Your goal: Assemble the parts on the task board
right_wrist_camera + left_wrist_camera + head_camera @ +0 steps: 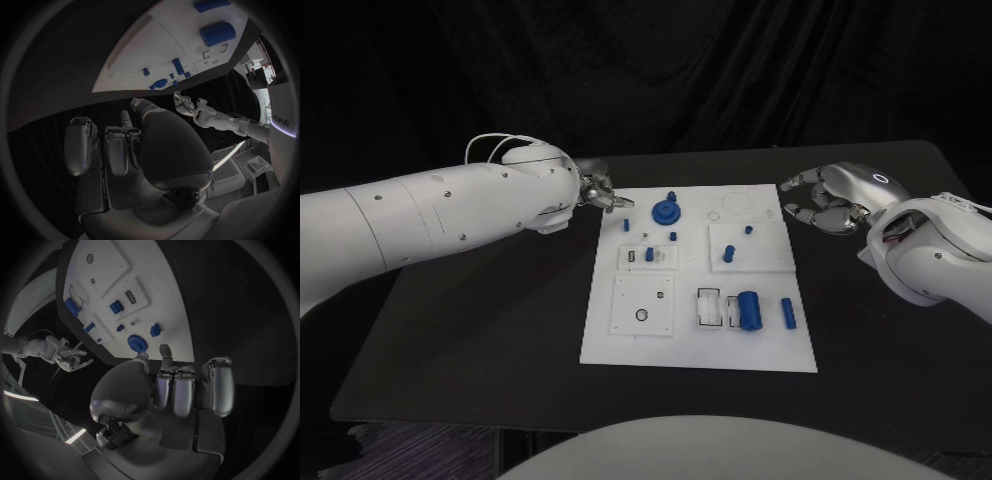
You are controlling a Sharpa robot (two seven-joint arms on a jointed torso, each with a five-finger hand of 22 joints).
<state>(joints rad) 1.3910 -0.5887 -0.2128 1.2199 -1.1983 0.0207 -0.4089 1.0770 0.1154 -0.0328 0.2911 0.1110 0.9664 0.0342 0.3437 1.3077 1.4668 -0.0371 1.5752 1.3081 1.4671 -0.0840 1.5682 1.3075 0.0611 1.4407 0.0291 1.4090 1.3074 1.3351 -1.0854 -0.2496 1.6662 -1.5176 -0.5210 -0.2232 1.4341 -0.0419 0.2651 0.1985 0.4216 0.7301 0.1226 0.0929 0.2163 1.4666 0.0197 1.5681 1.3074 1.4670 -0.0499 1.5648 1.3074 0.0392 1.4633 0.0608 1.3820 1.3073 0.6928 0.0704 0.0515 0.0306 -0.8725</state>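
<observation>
In the head view, the task board lay in the middle of the black table, with bare tabletop on every side of it. The left hand hovered at the board's far left corner, its fingers apart and holding nothing, near the round blue part on the board's far strip. The right hand hung just beyond the board's far right edge, fingers loosely curled, nothing in them. A blue cylinder and a slim blue bar lay near the board's near right side. In the left wrist view, the left hand held its fingers curled, with the index finger reaching forward over the board's edge. In the right wrist view, the right hand stood clear of the board's edge, fingers separated and empty.
</observation>
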